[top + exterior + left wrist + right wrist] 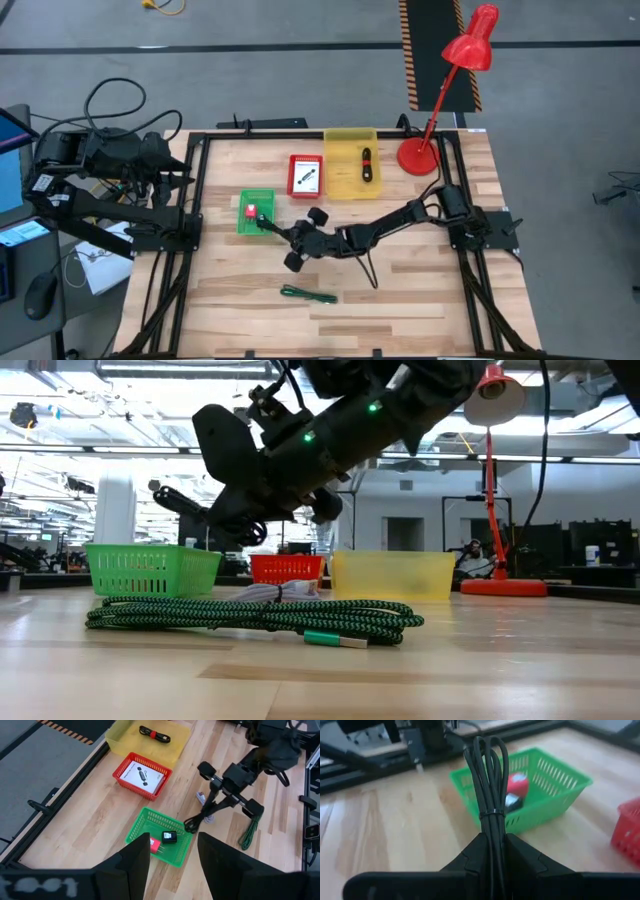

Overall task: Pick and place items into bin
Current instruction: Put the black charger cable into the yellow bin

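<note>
My right gripper (282, 231) reaches to the middle of the table and is shut on a black cable bundle (490, 780), next to the green bin (255, 211). The green bin holds a red piece and a black piece (169, 838). The red bin (306, 175) holds a white printed card. The yellow bin (350, 163) holds a black-and-red cable bundle (366, 165). A green braided cable (308, 294) lies coiled on the table near the front. My left gripper (172, 845) is open and empty, high over the table's left edge. My right gripper pinches the black cable bundle between its two fingers at one end (492, 827), just behind the thin tie around the strands. The fingers come from the table's right and lie along the bundle. The looped end (487, 747) sticks out past the fingertips, clear of the table, toward the green bin.
A red desk lamp (432, 150) stands at the far right corner beside the yellow bin. A black frame (200, 200) runs along the table's sides. A small white piece (201, 796) lies on the wood under my right arm. Bare wood shows at the front left and front right.
</note>
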Action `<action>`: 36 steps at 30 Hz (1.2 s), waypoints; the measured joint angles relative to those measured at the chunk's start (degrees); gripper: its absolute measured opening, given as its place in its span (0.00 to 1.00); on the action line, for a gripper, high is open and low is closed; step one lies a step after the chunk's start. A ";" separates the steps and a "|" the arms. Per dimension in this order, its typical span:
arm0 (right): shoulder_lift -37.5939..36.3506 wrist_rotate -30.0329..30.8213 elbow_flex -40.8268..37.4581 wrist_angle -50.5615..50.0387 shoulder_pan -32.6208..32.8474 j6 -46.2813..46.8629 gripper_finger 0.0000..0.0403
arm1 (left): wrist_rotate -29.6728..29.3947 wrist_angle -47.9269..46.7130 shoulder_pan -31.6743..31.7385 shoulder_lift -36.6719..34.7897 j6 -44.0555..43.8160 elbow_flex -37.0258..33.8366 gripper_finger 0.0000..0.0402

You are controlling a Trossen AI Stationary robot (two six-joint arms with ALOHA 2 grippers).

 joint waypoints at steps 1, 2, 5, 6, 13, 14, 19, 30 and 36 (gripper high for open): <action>0.00 0.05 0.01 0.70 -0.41 -0.62 0.13 | 0.00 -0.01 -0.02 0.00 0.00 0.02 0.38; 0.00 0.05 0.01 1.30 -0.79 -1.10 0.13 | 0.00 0.01 0.00 0.00 0.00 0.00 0.38; -0.31 0.18 0.51 1.53 -1.80 -2.45 0.13 | 0.00 0.00 -0.01 -0.01 0.00 0.00 0.38; -0.33 0.28 1.02 1.60 -2.14 -2.97 0.13 | 0.00 0.00 0.00 0.00 0.01 0.00 0.38; -0.46 1.21 7.49 -0.80 -4.30 -10.05 0.13 | 0.00 -0.01 0.00 -0.01 0.00 0.00 0.38; -0.46 1.21 8.77 -1.92 -4.64 -10.83 0.13 | 0.00 -0.01 0.00 0.00 0.00 0.00 0.38; -0.49 1.21 17.02 -11.18 -6.27 -14.48 0.13 | 0.00 -0.01 0.00 0.00 0.00 0.00 0.38; -0.52 4.53 36.29 -40.38 -9.65 -14.89 0.13 | 0.00 -0.01 0.00 0.00 0.01 0.00 0.38; -0.52 4.88 43.06 -52.13 -11.38 -14.80 0.13 | 0.00 0.00 -0.02 0.00 0.00 0.00 0.38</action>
